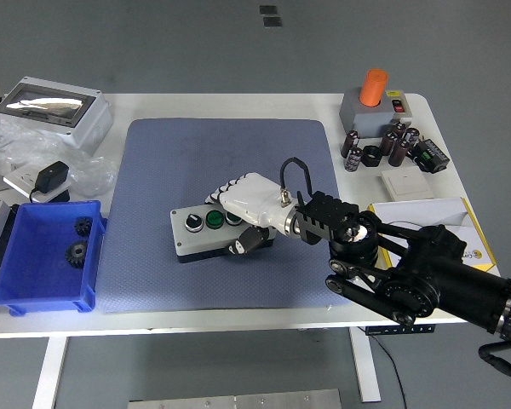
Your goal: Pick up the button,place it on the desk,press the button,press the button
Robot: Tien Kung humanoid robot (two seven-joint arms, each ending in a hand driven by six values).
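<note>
White fingers (222,193) of the right hand (249,204) wrap the right end of the button box (206,232), which sits mid-mat (153,162). If released tilted, the box could rock or slide when pressed.

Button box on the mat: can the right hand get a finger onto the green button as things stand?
Probably yes. The right hand already grips the right end of the button box, and the green button sits uncovered just left of its fingers, nothing over it. It would likely have to loosen its grip first.
</note>
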